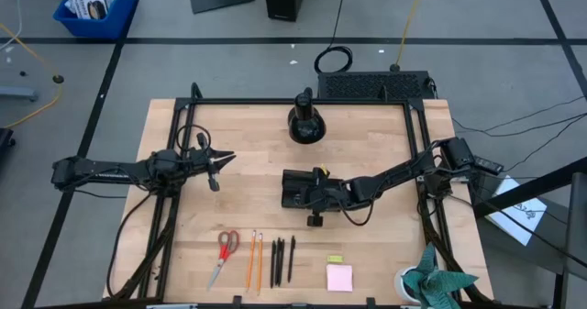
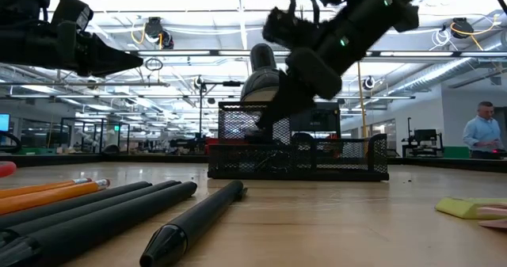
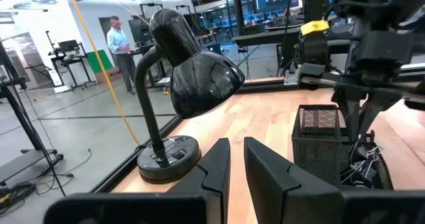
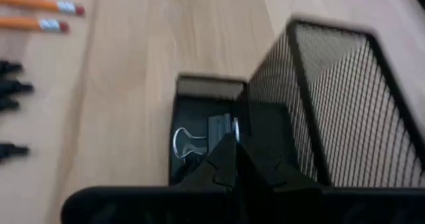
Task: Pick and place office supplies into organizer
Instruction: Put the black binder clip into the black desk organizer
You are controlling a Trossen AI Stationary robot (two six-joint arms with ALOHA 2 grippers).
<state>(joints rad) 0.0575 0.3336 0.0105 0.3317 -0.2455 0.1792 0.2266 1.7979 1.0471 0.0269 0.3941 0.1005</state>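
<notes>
I had a pale wood-plank table point(image 1: 238, 199) under me, framed by black rails, in a wide workshop with strip lights overhead. A person point(image 2: 481, 131) stood far off beyond the right gripper in the low view, and the same person point(image 3: 119, 43) showed far behind the lamp in the left wrist view.

The right arm reached in to the table's middle, and the right gripper point(image 1: 310, 197) sat right over the organizer point(image 1: 298, 189), a black wire-mesh tray with a tall mesh wall and a low compartment. The right wrist view looked down into that compartment: a black binder clip point(image 4: 202, 136) with silver wire handles lay directly under the fingertips, which were pressed together with no gap, and I saw nothing held between them.

The left gripper point(image 1: 220, 161) hovered well to the organizer's left, above bare wood, its two dark fingers nearly closed on nothing. Its wrist view showed the glossy black dome lamp point(image 3: 179, 84) on a round base, just ahead of it.

Near the table's front edge, well short of both grippers, lay the red-handled scissors point(image 1: 223, 251), two orange pencils point(image 1: 254, 259), four black pens point(image 1: 282, 259), the pink sticky-note pad point(image 1: 338, 277) and a small yellow-green piece point(image 1: 335, 258).
</notes>
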